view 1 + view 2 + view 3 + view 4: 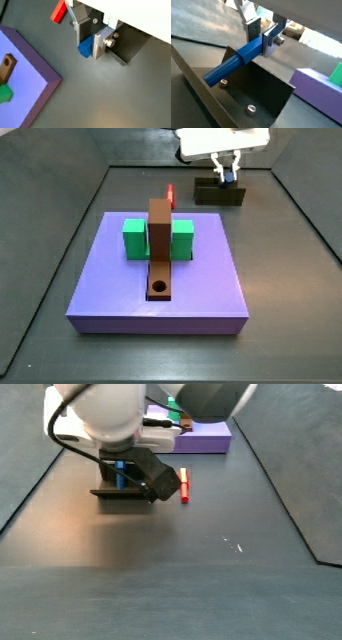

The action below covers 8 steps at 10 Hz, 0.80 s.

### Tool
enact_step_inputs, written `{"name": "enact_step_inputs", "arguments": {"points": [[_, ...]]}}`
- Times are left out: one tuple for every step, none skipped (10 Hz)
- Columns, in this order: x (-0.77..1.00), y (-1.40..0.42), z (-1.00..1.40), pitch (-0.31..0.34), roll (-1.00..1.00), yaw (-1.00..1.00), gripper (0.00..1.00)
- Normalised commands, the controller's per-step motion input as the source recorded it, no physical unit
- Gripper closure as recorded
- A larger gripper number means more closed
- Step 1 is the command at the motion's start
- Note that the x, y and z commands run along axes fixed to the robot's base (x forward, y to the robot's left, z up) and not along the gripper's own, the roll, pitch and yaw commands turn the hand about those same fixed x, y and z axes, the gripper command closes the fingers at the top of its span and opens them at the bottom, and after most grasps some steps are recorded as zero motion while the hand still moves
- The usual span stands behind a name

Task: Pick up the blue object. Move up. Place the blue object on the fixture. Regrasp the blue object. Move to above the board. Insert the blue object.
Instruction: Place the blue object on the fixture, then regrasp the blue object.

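Count: one blue object, one red peg, one fixture, one board carrying two green blocks and one brown bar with one round hole. Hand sits directly over the fixture, pinching the blue object near one end. In a wrist view the peg's long axis runs tilted, free end slanting down across the fixture's dark plate. Red peg lies on the floor just beside the fixture.
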Motion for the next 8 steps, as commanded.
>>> {"name": "enact_step_inputs", "arguments": {"points": [[0.00,0.00,0.00,0.000,0.00,0.00,1.00],[0.00,0.00,0.00,0.000,0.00,0.00,0.00],[0.00,-0.09,0.00,0.000,0.22,0.00,0.00],[0.00,-0.01,0.07,0.000,0.19,0.00,0.00],[0.02,0.00,0.18,0.000,0.17,0.00,0.00],[0.09,0.00,0.18,0.000,0.18,0.01,0.00],[0.09,0.00,0.16,0.000,0.18,0.03,0.00],[0.09,0.00,0.16,0.000,0.15,0.03,0.00]]}}
